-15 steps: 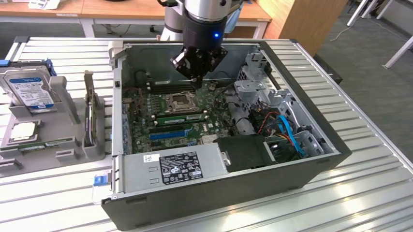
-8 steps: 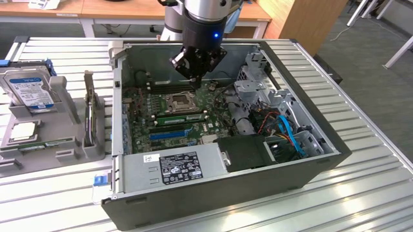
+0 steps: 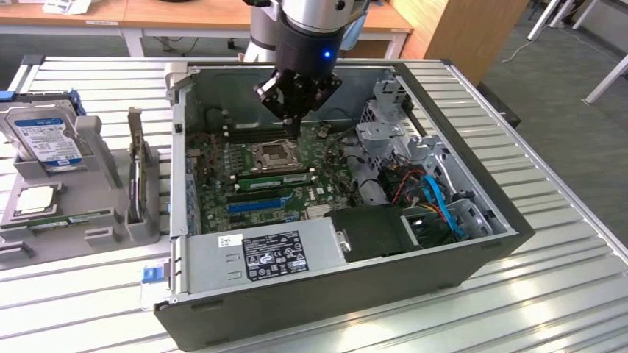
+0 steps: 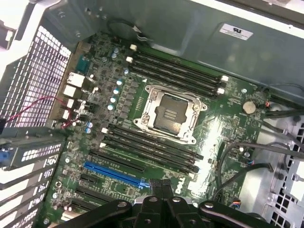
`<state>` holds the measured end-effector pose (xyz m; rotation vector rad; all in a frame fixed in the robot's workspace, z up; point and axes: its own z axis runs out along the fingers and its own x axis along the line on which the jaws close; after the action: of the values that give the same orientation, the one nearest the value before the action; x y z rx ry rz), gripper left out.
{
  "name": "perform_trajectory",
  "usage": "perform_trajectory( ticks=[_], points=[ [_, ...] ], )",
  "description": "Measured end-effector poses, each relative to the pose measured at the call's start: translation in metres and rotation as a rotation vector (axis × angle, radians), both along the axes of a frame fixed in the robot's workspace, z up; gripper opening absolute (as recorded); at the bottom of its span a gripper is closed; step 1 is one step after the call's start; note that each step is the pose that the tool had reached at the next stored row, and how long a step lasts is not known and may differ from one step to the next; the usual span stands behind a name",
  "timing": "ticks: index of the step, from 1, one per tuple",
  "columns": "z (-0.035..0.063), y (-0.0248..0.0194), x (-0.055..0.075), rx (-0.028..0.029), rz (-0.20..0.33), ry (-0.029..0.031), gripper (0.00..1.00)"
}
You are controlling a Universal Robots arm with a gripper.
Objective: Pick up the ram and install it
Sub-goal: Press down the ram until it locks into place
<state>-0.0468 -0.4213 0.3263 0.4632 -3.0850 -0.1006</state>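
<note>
Above the open computer case (image 3: 471, 243), my gripper (image 3: 291, 121) hovers over the motherboard (image 4: 223, 128), fingers pressed together, near a green ram (image 3: 273, 177) seated beside the processor socket (image 3: 276, 156).

We note: even bright overhead light; glare on slatted table (image 3: 549, 294) and motherboard (image 4: 213, 133); case (image 3: 294, 309) interior shadowed; wrist view soft, near gripper (image 4: 161, 209) blurred.

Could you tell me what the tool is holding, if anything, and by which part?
Nothing: the tool is shut above the motherboard.
</note>
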Motion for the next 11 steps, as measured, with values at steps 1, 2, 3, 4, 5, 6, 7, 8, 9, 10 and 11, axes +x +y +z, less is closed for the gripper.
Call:
perform_trajectory(
  ticks=[1,2,3,4,5,6,7,8,9,10,11],
  points=[
    [0.0,0.0,0.0,0.0,-0.009,0.0,0.1],
    [0.0,0.0,0.0,0.0,-0.017,0.0001,0.1],
    [0.0001,0.0,0.0,-0.0001,-0.027,0.0001,0.1],
    [0.0,0.0,0.0,-0.0001,-0.036,0.0,0.1],
    [0.0,0.0,0.0,-0.0001,-0.047,0.0,0.1],
    [0.0,0.0,0.0,0.0,-0.057,0.0001,0.1],
    [0.0001,0.0,0.0,-0.0001,-0.068,0.0003,0.1],
    [0.0,0.0,0.0,-0.0001,-0.079,0.0005,0.1],
    [0.0001,0.0,0.0,-0.0001,-0.091,0.0007,0.1],
    [0.0001,0.0,0.0,-0.0001,-0.103,0.0009,0.1],
    [0.0001,0.0,0.0,-0.0001,-0.115,0.0011,0.1]
  ],
)
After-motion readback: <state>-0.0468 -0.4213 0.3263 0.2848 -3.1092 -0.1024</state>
